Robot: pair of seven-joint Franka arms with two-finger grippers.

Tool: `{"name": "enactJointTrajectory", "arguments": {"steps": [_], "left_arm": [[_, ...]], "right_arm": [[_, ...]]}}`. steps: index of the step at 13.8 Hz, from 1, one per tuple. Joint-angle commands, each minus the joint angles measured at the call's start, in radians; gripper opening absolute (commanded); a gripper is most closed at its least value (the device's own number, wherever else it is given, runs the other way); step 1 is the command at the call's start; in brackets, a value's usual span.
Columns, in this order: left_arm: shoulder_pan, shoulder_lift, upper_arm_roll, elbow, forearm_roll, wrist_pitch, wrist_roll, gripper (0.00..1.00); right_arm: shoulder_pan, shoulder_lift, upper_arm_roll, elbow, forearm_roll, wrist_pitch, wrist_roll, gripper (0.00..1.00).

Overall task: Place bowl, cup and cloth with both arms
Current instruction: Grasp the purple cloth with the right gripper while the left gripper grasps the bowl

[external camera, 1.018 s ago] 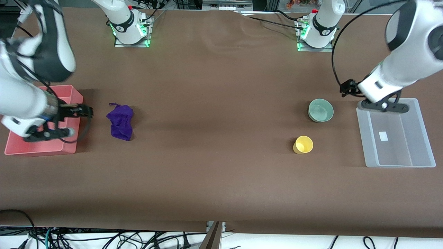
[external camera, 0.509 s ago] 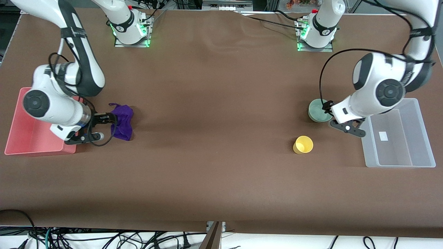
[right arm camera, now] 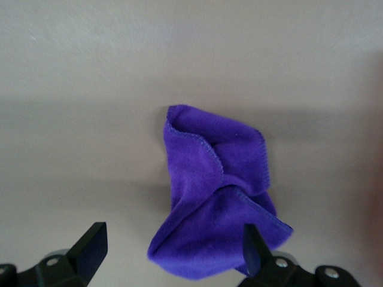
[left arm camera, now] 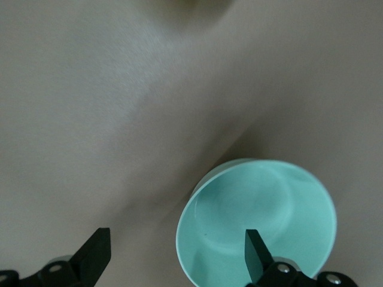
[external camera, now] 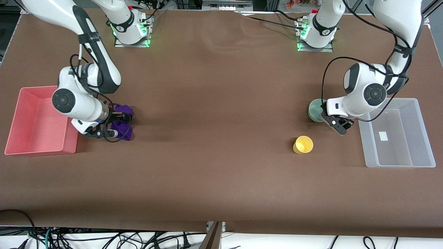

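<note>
Both pincers are spread wide: the left pincer [external camera: 328,119] over the bowl [left arm camera: 257,221] rim, the right pincer [external camera: 117,126] above the cloth [right arm camera: 218,191]. A finger could clip that rim, knocking the bowl toward the cup [external camera: 303,144] at its 7 o'clock.

tabletop [external camera: 214,114]: matt brown covering, smooth, with faint ripples at the upper middle of the frame
cloth [right arm camera: 218,191]: soft, plush purple fabric with stitched edges
bowl [left arm camera: 257,221]: smooth mint-green, slightly glossy inside
cup [external camera: 303,144]: plain yellow, smooth, looks like plastic
pink bin [external camera: 20,103]: opaque pink plastic, matt
clear bin [external camera: 420,128]: frosted see-through plastic
arms [external camera: 363,93]: glossy white shells, black joints and cables
</note>
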Motion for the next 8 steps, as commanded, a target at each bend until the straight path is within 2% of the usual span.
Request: {"name": "enactJointTrajectory", "arguments": {"steps": [1, 2, 3, 4, 5, 6, 7, 8], "left_arm": [[0.005, 0.025, -0.005, 0.004, 0.015, 0.019, 0.062, 0.53], [0.005, 0.031, -0.005, 0.002, 0.015, 0.019, 0.064, 0.26], [0.005, 0.037, -0.005, 0.002, 0.015, 0.019, 0.064, 0.09], [0.006, 0.045, -0.005, 0.002, 0.015, 0.017, 0.065, 0.0], [0.006, 0.046, -0.005, 0.0, 0.015, 0.017, 0.064, 0.0], [0.006, 0.045, -0.007, 0.0, 0.015, 0.016, 0.065, 0.0], [0.005, 0.042, -0.007, 0.002, 0.015, 0.011, 0.065, 0.0], [0.005, 0.034, -0.008, 0.005, 0.015, 0.005, 0.073, 0.0]], "right_arm": [[-0.012, 0.007, 0.014, -0.092, 0.01, 0.113, 0.008, 1.0], [-0.012, 0.013, 0.014, -0.103, 0.01, 0.134, 0.008, 1.0], [-0.012, 0.023, 0.014, -0.109, 0.01, 0.144, 0.008, 1.0], [-0.012, 0.027, 0.014, -0.111, 0.01, 0.145, 0.008, 1.0], [-0.012, 0.032, 0.014, -0.111, 0.01, 0.145, 0.005, 0.87], [-0.012, 0.032, 0.014, -0.111, 0.01, 0.141, 0.0, 0.35], [-0.012, 0.032, 0.014, -0.111, 0.012, 0.133, 0.005, 0.06], [-0.012, 0.032, 0.014, -0.109, 0.01, 0.127, 0.009, 0.0]]}}
